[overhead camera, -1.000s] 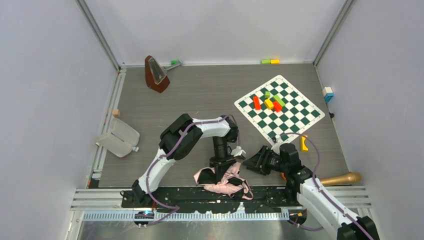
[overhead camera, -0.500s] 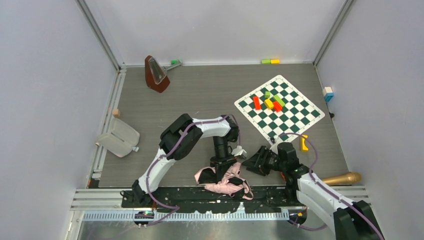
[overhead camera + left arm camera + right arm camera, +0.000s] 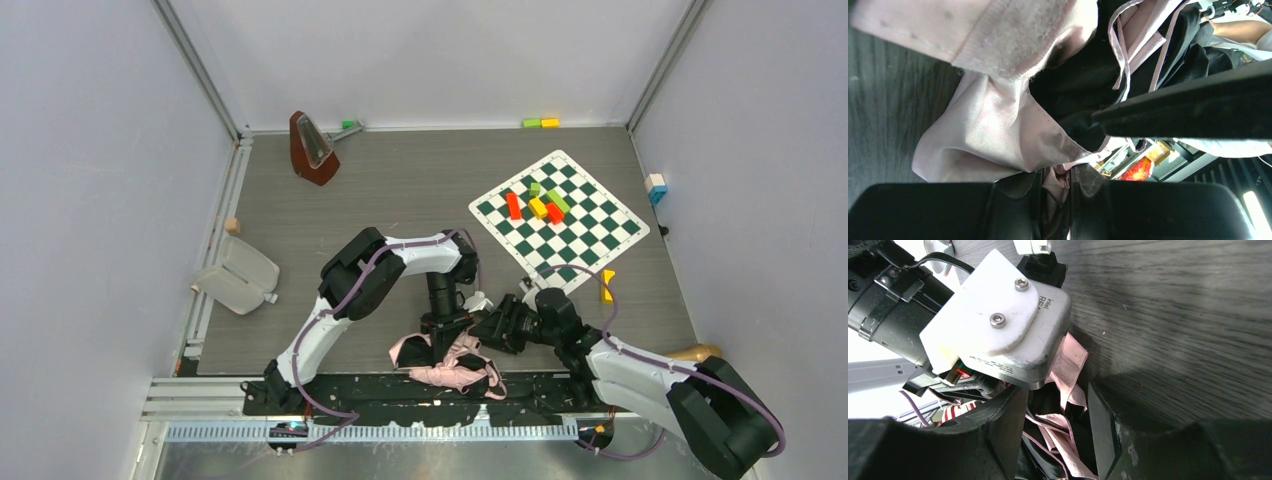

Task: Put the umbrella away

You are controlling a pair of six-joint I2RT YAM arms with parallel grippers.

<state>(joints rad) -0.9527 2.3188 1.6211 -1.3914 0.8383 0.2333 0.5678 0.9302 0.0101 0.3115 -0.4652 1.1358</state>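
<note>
Umbrella (image 3: 450,362) lies low centre of the top view, a loose crumpled heap of pale pink and black cloth at the near table (image 3: 400,190) edge, just ahead of the arm bases. It is not put away: the canopy is unfolded and slack, pink trim straggles loose, and no tidy bundle has formed. I cannot make out a handle or strap closure, and no sleeve or storage spot shows. Judged early in the task, with gathering, rolling and securing all left. Left gripper (image 3: 447,325) stands over the heap's upper edge; in its wrist view the left gripper (image 3: 1054,186) has its fingers (image 3: 1088,182) pinched together on a fold of pink cloth, so the umbrella (image 3: 993,135) is held there. Right gripper (image 3: 497,328) sits just right of the heap, pointing left. In its own view the right gripper (image 3: 1055,415) has jaws apart, pink and black folds of the umbrella (image 3: 1063,437) between them but not yet nipped, and the white camera housing (image 3: 998,320) of the left wrist close above. Against the earlier frames, the right arm has edged only slightly leftward beside the heap, its jaws a little wider. Left arm and heap look unchanged.
</note>
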